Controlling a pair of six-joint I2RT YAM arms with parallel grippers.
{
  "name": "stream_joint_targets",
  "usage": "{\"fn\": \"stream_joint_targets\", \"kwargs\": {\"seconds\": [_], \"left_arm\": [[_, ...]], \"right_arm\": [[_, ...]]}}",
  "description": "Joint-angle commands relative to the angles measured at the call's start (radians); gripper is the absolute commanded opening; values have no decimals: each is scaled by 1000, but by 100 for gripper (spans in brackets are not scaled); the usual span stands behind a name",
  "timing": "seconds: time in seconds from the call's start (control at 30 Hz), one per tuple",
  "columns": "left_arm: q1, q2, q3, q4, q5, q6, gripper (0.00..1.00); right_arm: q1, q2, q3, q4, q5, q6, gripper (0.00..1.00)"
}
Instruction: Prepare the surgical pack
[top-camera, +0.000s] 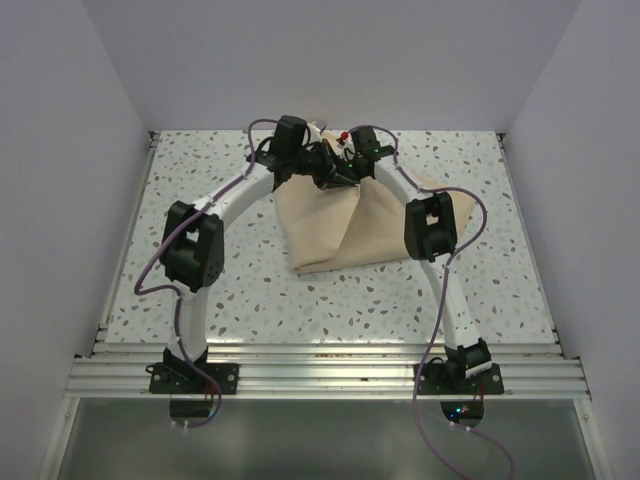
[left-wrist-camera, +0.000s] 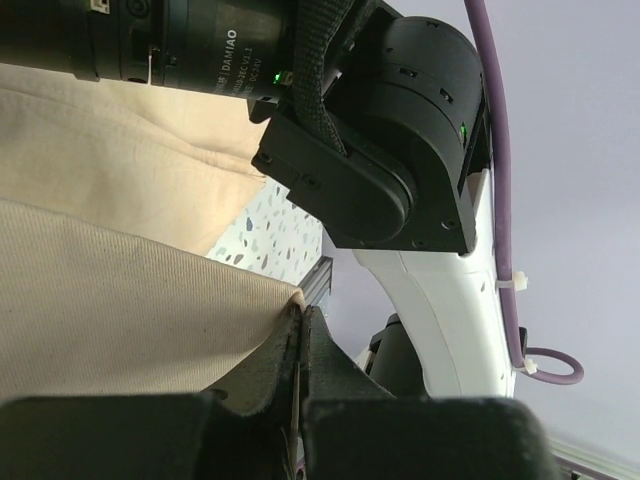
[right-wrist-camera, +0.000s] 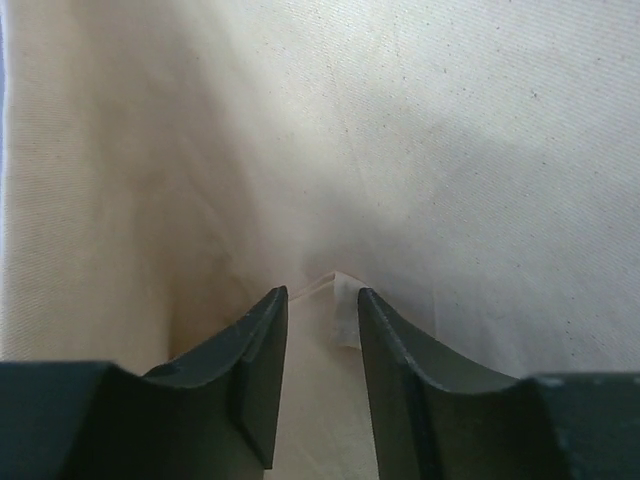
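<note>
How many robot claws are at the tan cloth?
2. The left claw pinches a corner of the tan cloth; the right claw is open around a cloth corner.

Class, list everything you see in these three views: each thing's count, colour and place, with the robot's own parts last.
cloth: one, tan, far middle of the table, far end gathered to a peak
table: one, white with dark speckles, under the cloth
rails: silver, along the table's near edge
walls: pale, on three sides
arms: two, white and black, bases at the near edge
cables: purple, along the arms
left gripper: black, shut on a cloth edge
right gripper: black, open, cloth corner between its fingers
</note>
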Motion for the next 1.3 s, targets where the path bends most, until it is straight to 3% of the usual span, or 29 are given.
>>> {"fn": "stream_joint_targets", "kwargs": {"seconds": [0.0,0.17,0.43,0.8,1.27], "left_arm": [[2,20,54,38,29,4,0],[3,83,123,26,37,-2,0],[-1,180,189,32,55,-16,0],[-21,220,189,40,63,-19,0],[-73,258,165,63,63,-24,3]], "right_arm": [[-36,32,-25,-90,43,25,42],[-91,35,42,-92,40,64,51],[-146,6,-8,-41,-6,96,57],[-223,-12,-34,-35,16,134,57],[-223,20,-46,-85,66,107,57]]}}
